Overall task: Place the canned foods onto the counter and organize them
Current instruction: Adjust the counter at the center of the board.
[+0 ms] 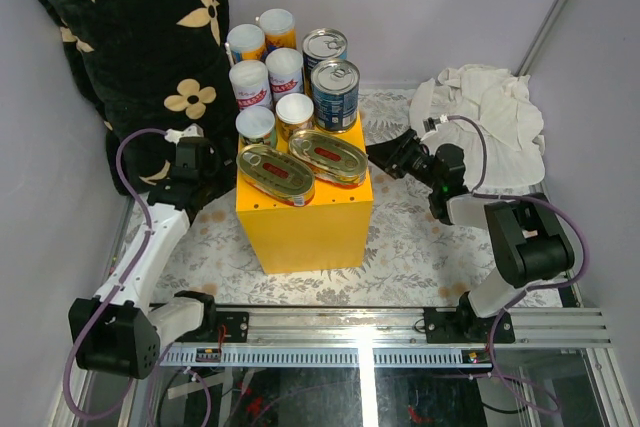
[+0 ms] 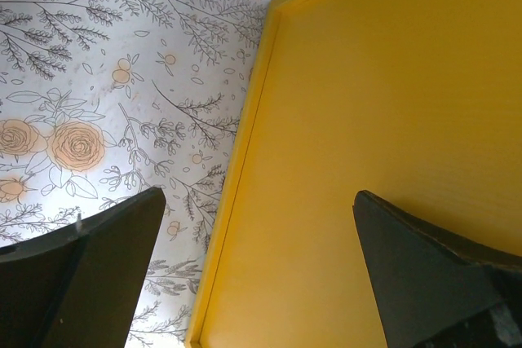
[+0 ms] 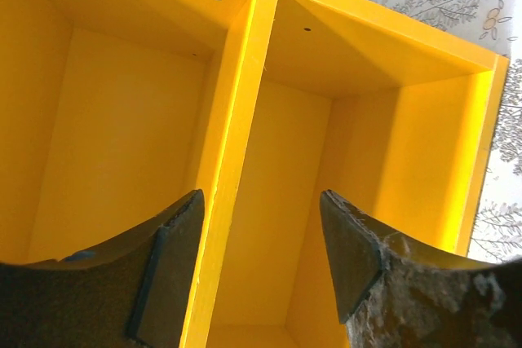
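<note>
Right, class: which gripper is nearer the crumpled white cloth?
Right. The right gripper is right of the yellow box, the white cloth just beyond it. The left gripper is across the box, on its left by the black pillow.

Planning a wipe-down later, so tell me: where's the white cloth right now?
Top view: the white cloth lies crumpled on the table at the far right, just behind the right arm and right of the yellow box.
</note>
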You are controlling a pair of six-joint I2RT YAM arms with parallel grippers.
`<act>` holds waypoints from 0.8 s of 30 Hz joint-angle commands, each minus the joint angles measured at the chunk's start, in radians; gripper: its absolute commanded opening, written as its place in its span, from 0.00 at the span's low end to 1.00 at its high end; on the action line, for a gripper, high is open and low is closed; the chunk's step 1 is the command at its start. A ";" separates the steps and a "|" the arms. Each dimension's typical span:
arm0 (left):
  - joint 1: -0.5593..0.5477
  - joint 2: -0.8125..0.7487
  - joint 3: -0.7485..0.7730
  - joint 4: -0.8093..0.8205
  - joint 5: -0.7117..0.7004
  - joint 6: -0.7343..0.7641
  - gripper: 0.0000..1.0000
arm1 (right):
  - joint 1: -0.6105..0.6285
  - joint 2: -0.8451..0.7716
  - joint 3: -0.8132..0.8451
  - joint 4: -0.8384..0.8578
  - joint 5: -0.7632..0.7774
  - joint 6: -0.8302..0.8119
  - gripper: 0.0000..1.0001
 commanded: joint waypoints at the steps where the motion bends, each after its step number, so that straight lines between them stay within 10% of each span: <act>1: -0.039 0.043 0.023 0.084 -0.047 -0.063 1.00 | 0.027 0.056 0.039 0.218 -0.031 0.079 0.62; 24: -0.225 0.260 0.159 0.063 -0.178 -0.105 1.00 | 0.072 0.161 0.084 0.348 -0.072 0.189 0.44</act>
